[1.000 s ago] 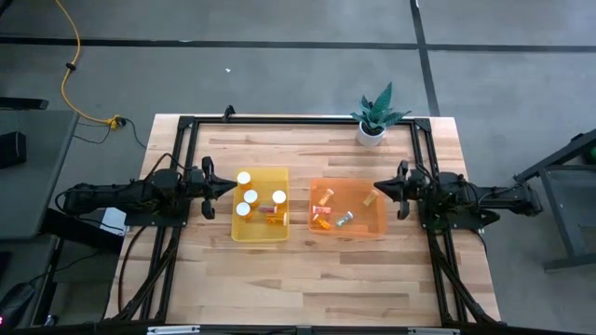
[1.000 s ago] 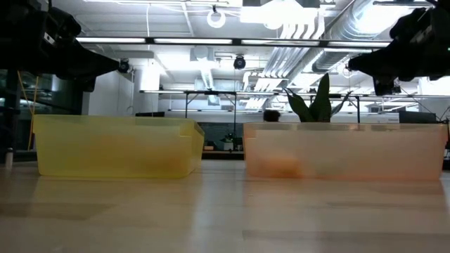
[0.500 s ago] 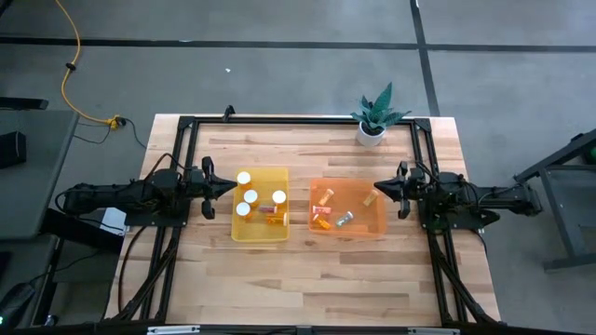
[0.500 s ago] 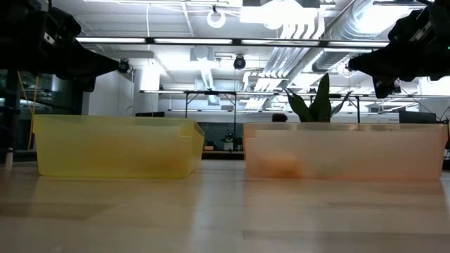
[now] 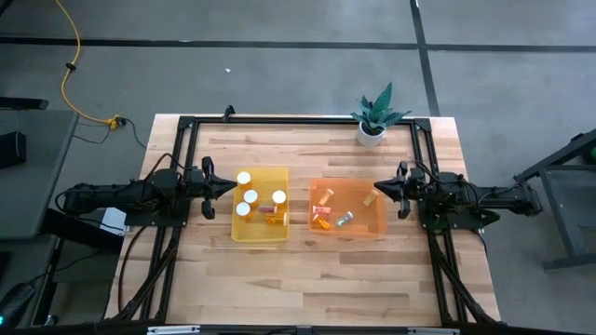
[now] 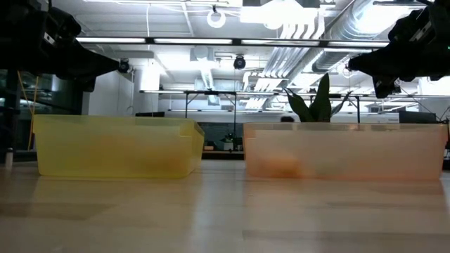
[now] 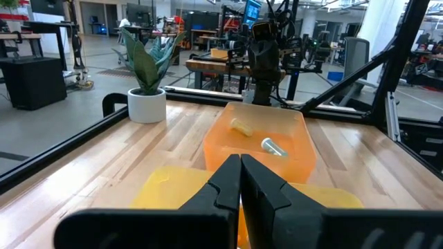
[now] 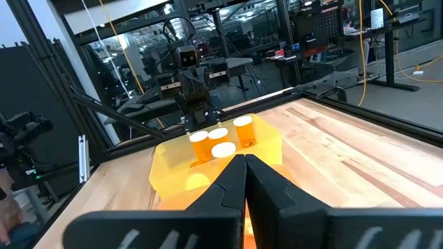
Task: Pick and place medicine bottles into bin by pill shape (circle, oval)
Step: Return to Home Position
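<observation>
Several amber bottles with white caps (image 5: pixel 248 195) stand or lie in the yellow bin (image 5: pixel 260 240) at centre left. Several more bottles, amber and clear (image 5: pixel 345 219), lie in the orange bin (image 5: pixel 349 233) at centre right. My left gripper (image 5: pixel 233 186) is shut and empty, raised at the yellow bin's left edge. My right gripper (image 5: pixel 376 188) is shut and empty, raised at the orange bin's right edge. In the left wrist view the shut fingers (image 7: pixel 240 181) point at the orange bin (image 7: pixel 257 142); in the right wrist view the shut fingers (image 8: pixel 243 181) point at the yellow bin (image 8: pixel 221 155).
A white pot with a green plant (image 5: pixel 372 131) stands at the table's far right. A black metal frame (image 5: pixel 298 121) runs around the table. Bare wood lies in front of the bins (image 5: pixel 307 279).
</observation>
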